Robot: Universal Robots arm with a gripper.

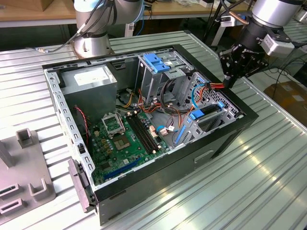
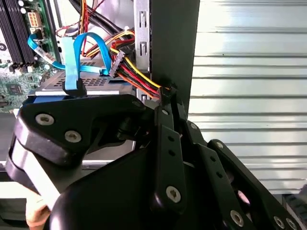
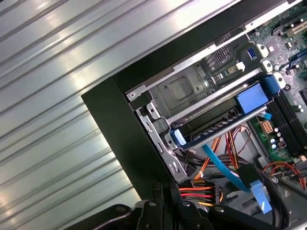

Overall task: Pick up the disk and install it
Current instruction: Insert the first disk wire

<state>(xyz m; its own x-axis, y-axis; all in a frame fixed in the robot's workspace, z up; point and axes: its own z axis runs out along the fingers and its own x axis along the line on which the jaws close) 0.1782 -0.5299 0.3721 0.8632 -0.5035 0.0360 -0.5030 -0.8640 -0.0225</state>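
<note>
The disk (image 1: 207,116), grey with a bright blue frame, lies in a bay at the corner of the open computer case (image 1: 225,139) on the exterior view's right. Its blue frame edge (image 3: 249,98) and its grey perforated face (image 2: 96,82) appear in the wrist views, with a blue data cable (image 2: 72,57) running to it. My black gripper (image 1: 229,80) hangs just above the case wall beside that bay. Its fingers (image 2: 165,110) are closed together on the end of a red, yellow and black power cable (image 3: 201,189).
Inside the case are a green motherboard (image 1: 124,139), a grey box with a white label (image 1: 91,81) and a tall metal cage with a blue latch (image 1: 156,64). A grey fixture (image 1: 24,177) stands on the ribbed metal table (image 1: 249,191). Another arm's base (image 1: 93,28) stands behind.
</note>
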